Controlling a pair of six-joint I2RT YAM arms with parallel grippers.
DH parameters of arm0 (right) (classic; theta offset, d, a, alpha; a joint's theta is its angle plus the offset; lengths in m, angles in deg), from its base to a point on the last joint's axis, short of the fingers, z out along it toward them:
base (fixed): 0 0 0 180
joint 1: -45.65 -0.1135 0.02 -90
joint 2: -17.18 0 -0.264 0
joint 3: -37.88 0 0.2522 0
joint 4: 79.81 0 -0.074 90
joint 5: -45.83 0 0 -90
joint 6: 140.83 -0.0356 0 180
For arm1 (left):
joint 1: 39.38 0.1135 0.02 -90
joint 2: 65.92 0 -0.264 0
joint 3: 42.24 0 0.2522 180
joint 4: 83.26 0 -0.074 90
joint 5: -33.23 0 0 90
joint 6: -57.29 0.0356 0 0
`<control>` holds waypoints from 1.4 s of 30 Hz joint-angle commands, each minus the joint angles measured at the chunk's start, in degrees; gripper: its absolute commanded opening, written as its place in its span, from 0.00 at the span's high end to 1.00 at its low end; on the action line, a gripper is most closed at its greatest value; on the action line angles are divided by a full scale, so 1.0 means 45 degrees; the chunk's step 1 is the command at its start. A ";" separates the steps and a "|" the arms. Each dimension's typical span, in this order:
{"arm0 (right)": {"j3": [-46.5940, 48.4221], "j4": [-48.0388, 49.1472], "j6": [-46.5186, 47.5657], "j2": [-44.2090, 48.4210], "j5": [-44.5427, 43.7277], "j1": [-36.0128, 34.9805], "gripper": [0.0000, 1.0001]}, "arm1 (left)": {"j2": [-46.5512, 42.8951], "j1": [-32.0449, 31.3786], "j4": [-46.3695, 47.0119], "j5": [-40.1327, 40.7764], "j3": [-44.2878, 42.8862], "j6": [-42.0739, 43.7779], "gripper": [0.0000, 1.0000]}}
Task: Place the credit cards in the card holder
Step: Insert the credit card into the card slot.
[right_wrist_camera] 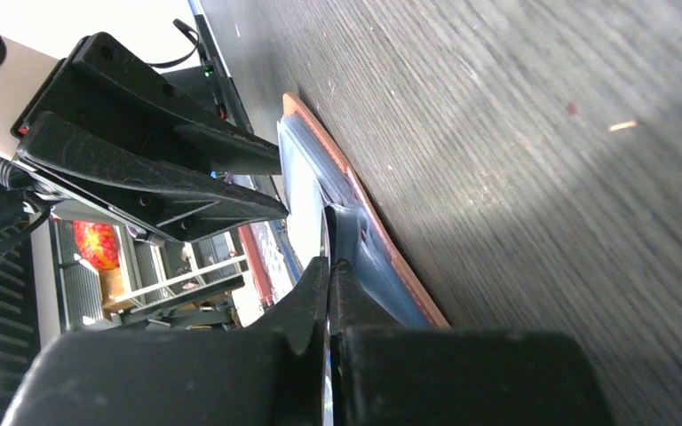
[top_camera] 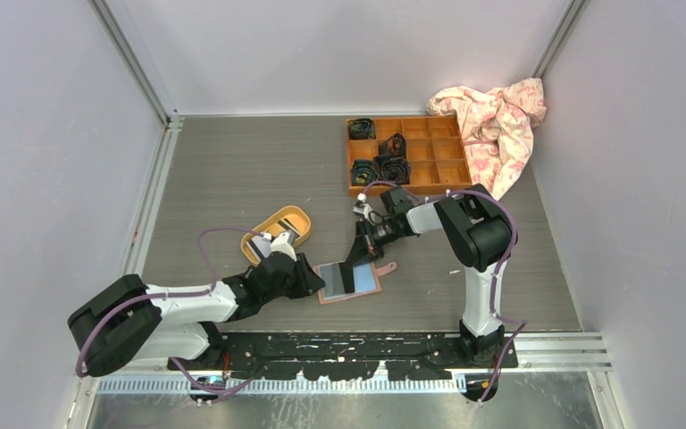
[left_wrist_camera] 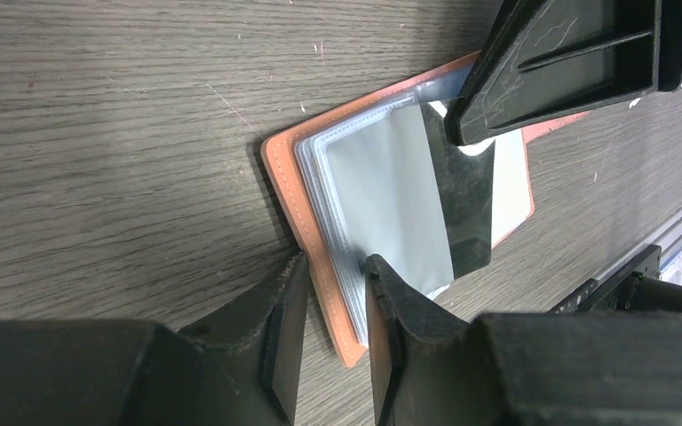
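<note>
The pink card holder (top_camera: 363, 284) lies open on the table, bluish pockets up. My left gripper (top_camera: 314, 284) is partly open around its left edge; in the left wrist view (left_wrist_camera: 336, 266) the pink cover (left_wrist_camera: 295, 191) and clear sleeves sit between the fingers. My right gripper (top_camera: 355, 264) is shut on a dark credit card (left_wrist_camera: 463, 209) held on edge over the sleeves, its lower end against a pocket. In the right wrist view (right_wrist_camera: 330, 262) the card's thin edge (right_wrist_camera: 325, 232) shows beside the holder (right_wrist_camera: 368, 244). More cards (top_camera: 286, 235) lie in the yellow tray.
A yellow oval tray (top_camera: 272, 220) stands just behind my left gripper. An orange-brown compartment box (top_camera: 429, 154) with dark items is at the back right, with a pink patterned cloth (top_camera: 498, 121) beside it. The rail runs along the near edge.
</note>
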 commanded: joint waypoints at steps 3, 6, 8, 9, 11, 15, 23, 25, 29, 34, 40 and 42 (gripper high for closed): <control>0.0267 0.0142 0.0433 -0.0079 -0.0299 -0.0220 0.96 | 0.0100 -0.0078 0.0305 -0.0316 -0.0487 0.0241 0.67; 0.0575 -0.0562 0.1015 -0.0103 -0.0308 -0.0412 0.95 | -0.0024 -0.0078 0.0093 -0.0260 -0.0617 0.0345 0.66; 0.0832 -0.1140 0.1458 -0.0136 -0.0284 -0.0550 0.95 | -0.0088 -0.0077 -0.0036 -0.0194 -0.0700 0.0424 0.66; 0.0958 -0.1459 0.1699 -0.0158 -0.0257 -0.0609 0.95 | -0.0105 -0.0068 -0.0117 -0.0164 -0.0727 0.0460 0.67; 0.1165 -0.1991 0.2155 -0.0152 -0.0235 -0.0702 0.94 | -0.0140 -0.0073 -0.0203 -0.0094 -0.0789 0.0526 0.68; 0.1259 -0.2307 0.2452 -0.0128 -0.0269 -0.0822 0.94 | -0.0122 -0.0069 -0.0300 0.0036 -0.0920 0.0679 0.69; 0.1405 -0.2578 0.2587 -0.0167 -0.0387 -0.0887 0.91 | -0.0293 -0.0078 -0.0428 -0.0069 -0.1116 0.0852 0.67; 0.1408 -0.2602 0.2611 -0.0167 -0.0420 -0.0868 0.91 | -0.0814 -0.0078 -0.0878 0.0053 -0.1097 0.0927 0.65; 0.1422 -0.2607 0.2611 -0.0135 -0.0472 -0.0883 0.90 | -0.2295 -0.0086 -0.2201 0.0522 -0.1161 0.1079 0.63; 0.1410 -0.2577 0.2517 -0.0164 -0.0504 -0.0883 0.89 | -0.3676 -0.0464 -0.3163 0.1075 -0.1390 0.1034 0.62; 0.1367 -0.2409 0.2336 -0.0263 -0.0522 -0.0863 0.88 | -0.2058 -0.2776 -0.3288 0.2921 -0.3250 0.1387 0.63; 0.1369 -0.2391 0.2333 -0.0263 -0.0543 -0.0853 0.88 | -0.0914 -0.3803 -0.3699 0.3676 -0.4402 0.1708 0.65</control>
